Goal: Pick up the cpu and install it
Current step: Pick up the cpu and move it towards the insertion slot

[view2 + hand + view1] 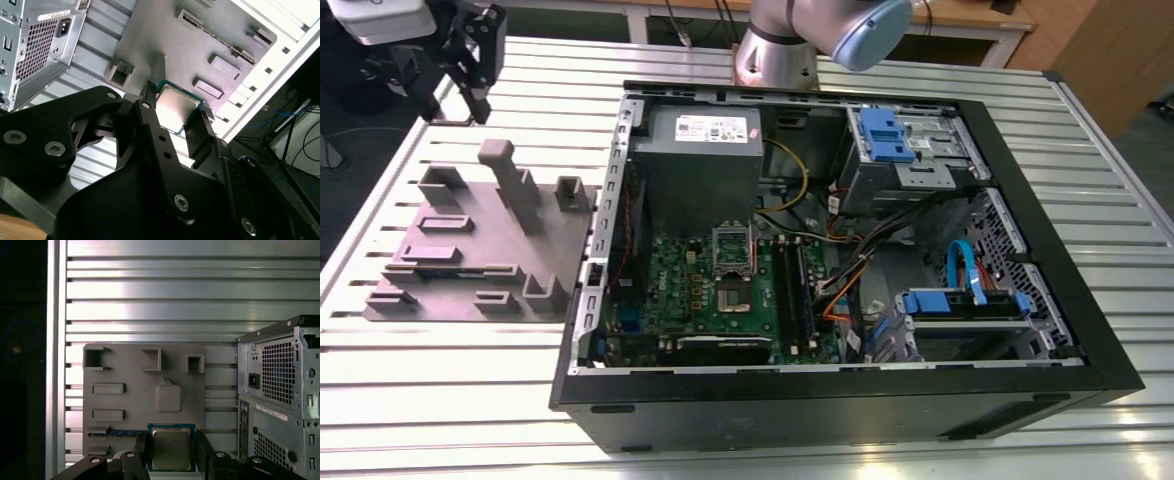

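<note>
The cpu, a small square chip with a silvery-grey top, sits between my gripper's two black fingers. In the second wrist view the cpu is likewise clamped in the gripper, well above the grey-mauve block. In the exterior view the gripper hangs at the far left, above the table and beyond the block. The open computer case lies to the exterior view's right, with the motherboard's silver socket frame inside it.
The grey-mauve block has upright posts and several recesses. The case's rear panel with power supply stands beside it. Inside the case are cables, blue drive bays and a graphics card. The slatted metal table surrounds everything.
</note>
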Robot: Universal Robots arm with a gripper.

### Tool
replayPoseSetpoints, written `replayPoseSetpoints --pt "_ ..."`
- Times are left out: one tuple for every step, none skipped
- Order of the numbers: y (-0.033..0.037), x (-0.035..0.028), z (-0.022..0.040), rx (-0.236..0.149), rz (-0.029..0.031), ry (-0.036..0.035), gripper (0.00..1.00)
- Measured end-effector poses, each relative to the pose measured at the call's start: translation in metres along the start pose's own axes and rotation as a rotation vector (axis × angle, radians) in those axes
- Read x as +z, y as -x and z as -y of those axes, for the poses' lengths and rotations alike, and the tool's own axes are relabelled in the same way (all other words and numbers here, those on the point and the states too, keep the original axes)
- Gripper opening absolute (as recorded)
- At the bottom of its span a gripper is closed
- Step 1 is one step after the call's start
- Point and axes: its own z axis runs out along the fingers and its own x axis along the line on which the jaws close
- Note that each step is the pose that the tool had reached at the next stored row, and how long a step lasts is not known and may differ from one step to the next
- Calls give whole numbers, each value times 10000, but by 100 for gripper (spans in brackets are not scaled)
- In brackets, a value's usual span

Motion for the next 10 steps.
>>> replayPoseSetpoints --pt "14 -1 0 0 -1 -1 47" --pt "27 0 0 0 0 0 47" --pt "41 0 -1 1 0 0 47" --pt "55 -1 -1 0 0 -1 47" --pt "68 -1 -1 0 0 0 47" --pt "81 -1 -1 0 0 0 47" --pt "94 -1 -1 0 0 0 47" --pt "110 -1 -2 0 1 0 47" --pt "125 -1 -2 0 1 0 47" --pt "137 -1 -2 -1 0 0 47"
